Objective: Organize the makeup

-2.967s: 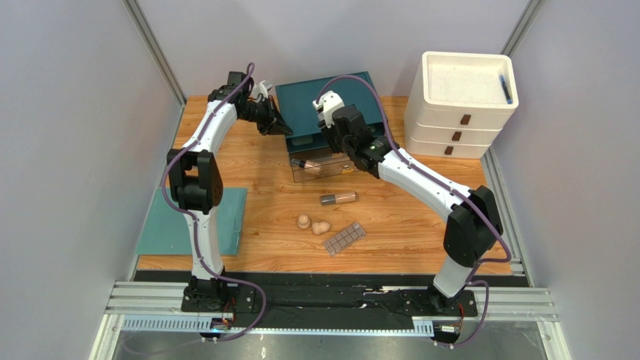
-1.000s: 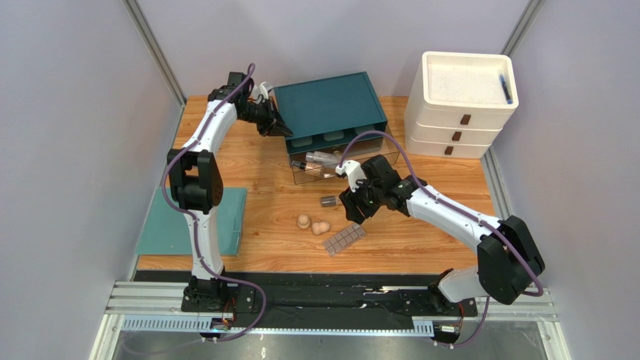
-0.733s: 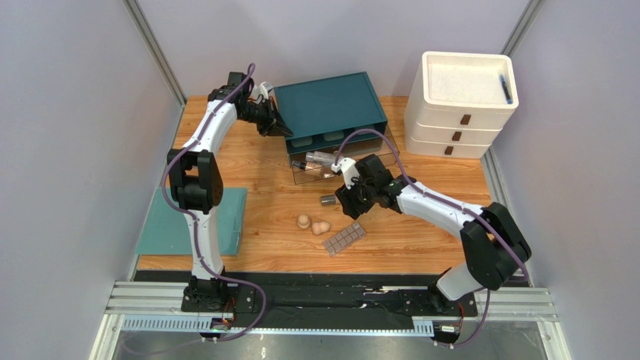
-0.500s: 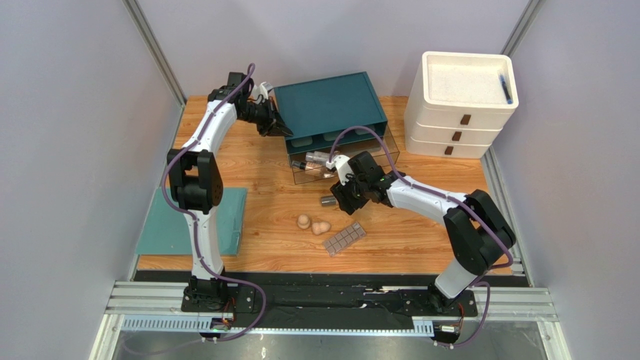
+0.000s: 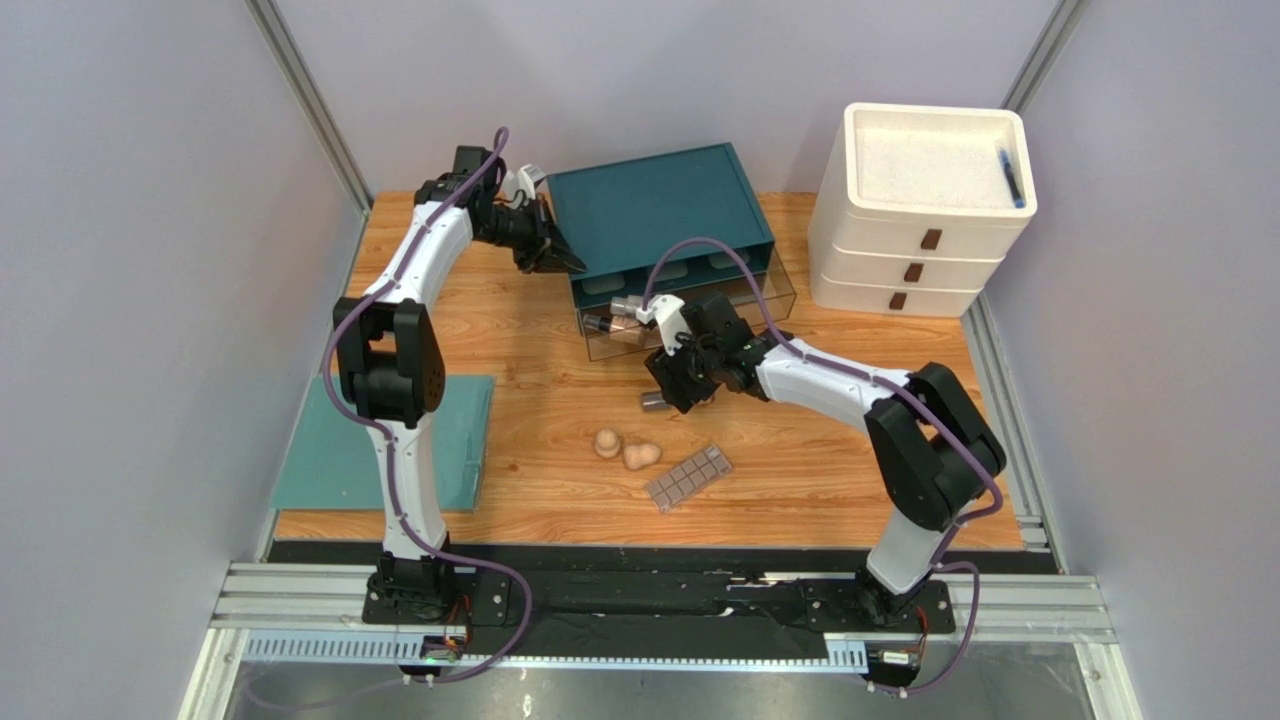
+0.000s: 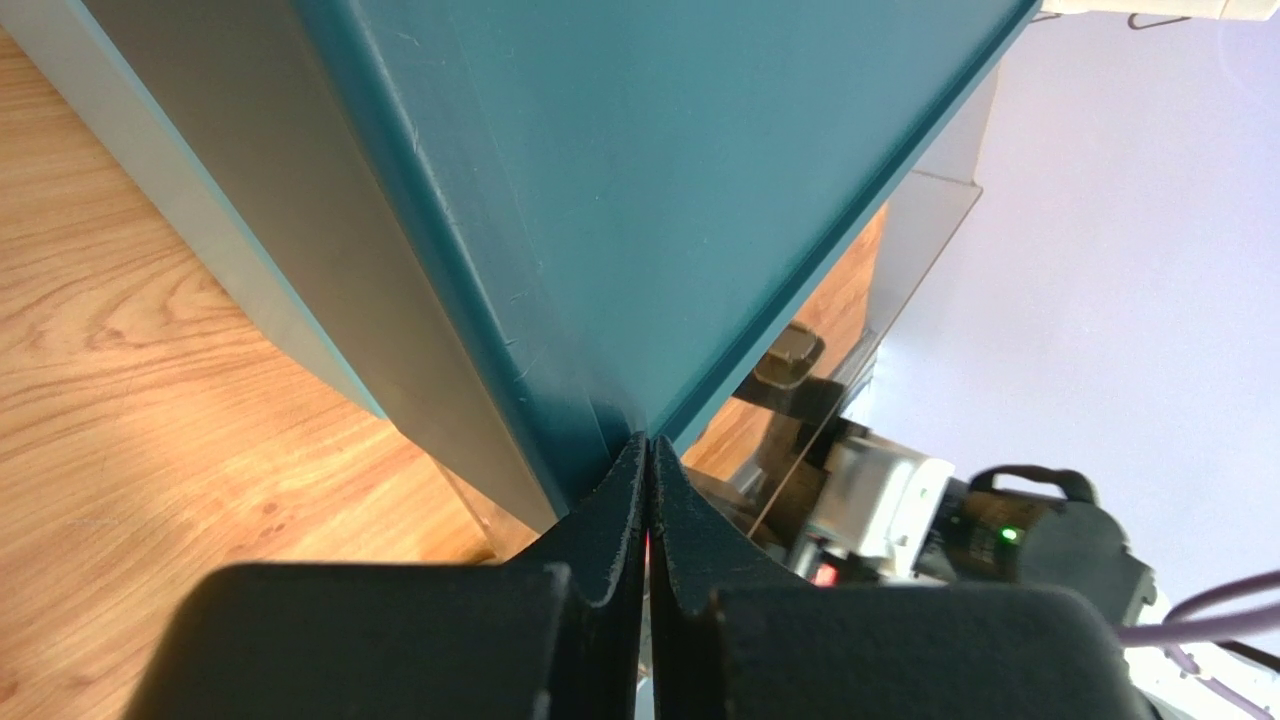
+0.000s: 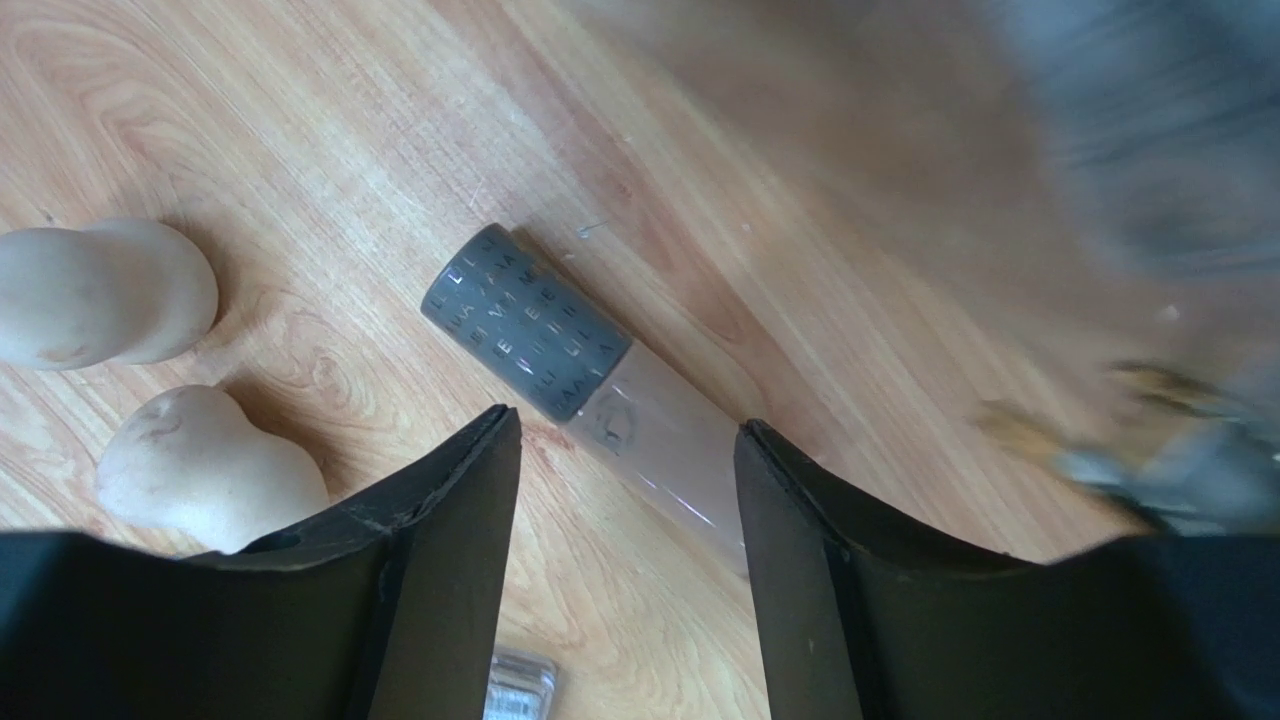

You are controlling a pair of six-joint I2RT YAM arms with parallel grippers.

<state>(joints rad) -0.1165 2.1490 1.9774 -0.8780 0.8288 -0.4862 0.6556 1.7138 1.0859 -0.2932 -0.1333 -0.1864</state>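
A brown-tinted tube with a grey cap [image 7: 529, 321] lies on the wooden table; only its cap end shows in the top view [image 5: 655, 401]. My right gripper [image 7: 624, 435] is open and hovers right above it, one jaw on each side, also seen from above [image 5: 673, 387]. Two beige sponges [image 5: 607, 443] [image 5: 643, 455] lie side by side, with the flat palette [image 5: 690, 477] just to their right. Another tube [image 5: 616, 321] lies in the clear drawer [image 5: 751, 308] of the teal box [image 5: 661, 210]. My left gripper [image 6: 648, 450] is shut, its tips against the box's left corner [image 5: 553, 252].
A white three-drawer unit [image 5: 917, 248] stands at the back right with a blue pen [image 5: 1011, 173] in its top tray. A teal mat [image 5: 451, 435] lies at the left front. The sponges [image 7: 90, 293] [image 7: 203, 473] lie close to my right gripper's left jaw.
My right gripper has left the clear drawer, swung out over the table and come back left over the grey-capped tube. My left arm has not moved.
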